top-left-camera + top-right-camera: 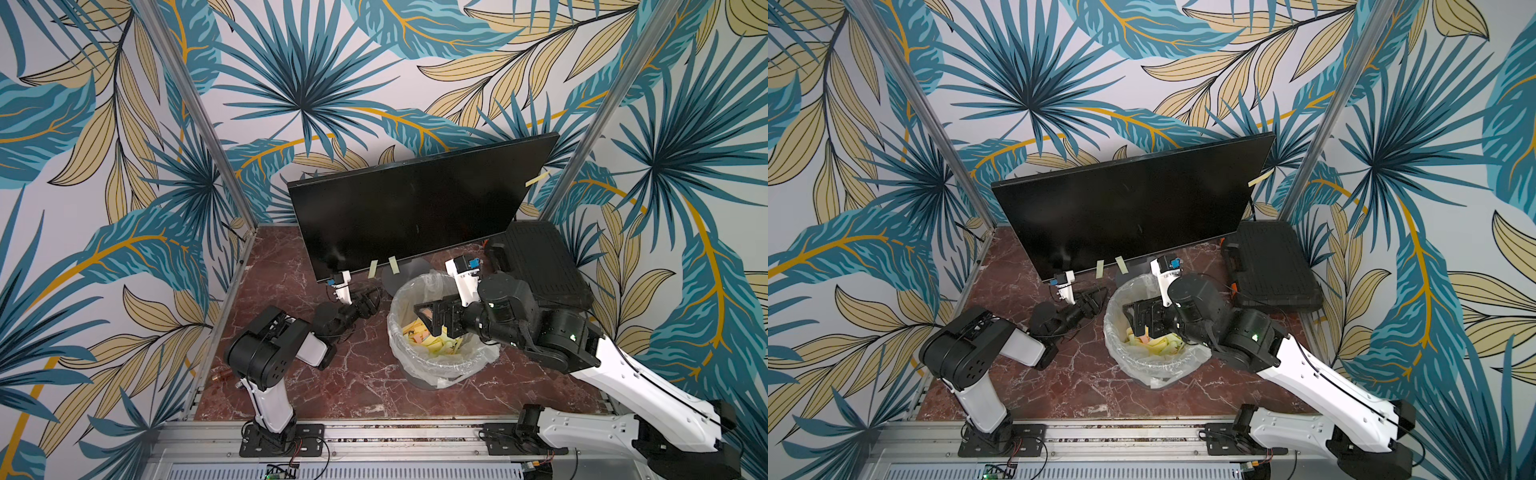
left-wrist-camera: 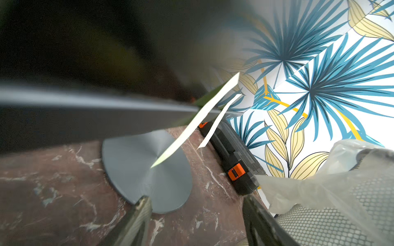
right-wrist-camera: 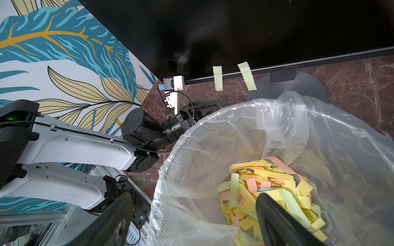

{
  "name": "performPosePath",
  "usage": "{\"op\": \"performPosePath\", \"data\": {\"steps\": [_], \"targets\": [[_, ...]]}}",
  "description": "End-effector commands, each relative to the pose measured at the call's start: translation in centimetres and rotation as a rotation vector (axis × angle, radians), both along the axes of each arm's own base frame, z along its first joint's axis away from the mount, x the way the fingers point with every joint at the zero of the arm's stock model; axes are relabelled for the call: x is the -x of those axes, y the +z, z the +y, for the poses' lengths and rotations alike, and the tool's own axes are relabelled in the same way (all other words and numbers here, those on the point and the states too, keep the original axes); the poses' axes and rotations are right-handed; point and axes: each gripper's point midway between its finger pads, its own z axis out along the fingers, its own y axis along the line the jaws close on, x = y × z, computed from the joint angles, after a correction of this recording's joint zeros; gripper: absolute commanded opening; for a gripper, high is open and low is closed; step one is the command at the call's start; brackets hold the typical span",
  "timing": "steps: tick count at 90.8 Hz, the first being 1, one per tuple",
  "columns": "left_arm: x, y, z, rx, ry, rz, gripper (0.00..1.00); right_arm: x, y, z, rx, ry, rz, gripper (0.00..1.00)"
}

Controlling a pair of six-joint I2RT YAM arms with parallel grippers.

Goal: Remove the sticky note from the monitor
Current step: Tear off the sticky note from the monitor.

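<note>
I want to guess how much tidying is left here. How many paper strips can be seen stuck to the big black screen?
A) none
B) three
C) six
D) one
B: one strip and a second strip hang from the bottom edge of the screen, and a third strip sticks out from its side edge.

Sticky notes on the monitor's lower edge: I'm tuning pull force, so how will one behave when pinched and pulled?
Probably floppy: the note is a thin strip hanging free below the monitor edge. Likely light and stuck only at its top, so it should peel easily. It may crease, like the curled strips in the bin.
</note>
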Motion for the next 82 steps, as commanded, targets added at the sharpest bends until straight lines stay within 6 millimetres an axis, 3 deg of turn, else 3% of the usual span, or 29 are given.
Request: {"op": "performPosePath", "data": {"steps": [1, 21, 66, 82], "targets": [[-0.1, 0.0, 0.6, -0.02, 0.029, -0.021, 0.73, -0.2, 0.1, -0.2, 0.007, -0.011, -0.008, 0.93], [-1.5, 1.2, -0.2, -0.027, 0.017, -0.075, 0.73, -0.1, 0.2, -0.5, 0.015, -0.013, -0.009, 0.93], [-4.8, 2.1, 0.9, -0.01, 0.06, -0.108, 0.73, 0.3, 0.5, -1.8, 0.035, -0.033, -0.009, 0.93], [-4.7, 2.4, 1.3, -0.007, 0.065, -0.113, 0.57, 0.3, 0.4, -1.8, 0.038, -0.034, -0.006, 0.93]]}}
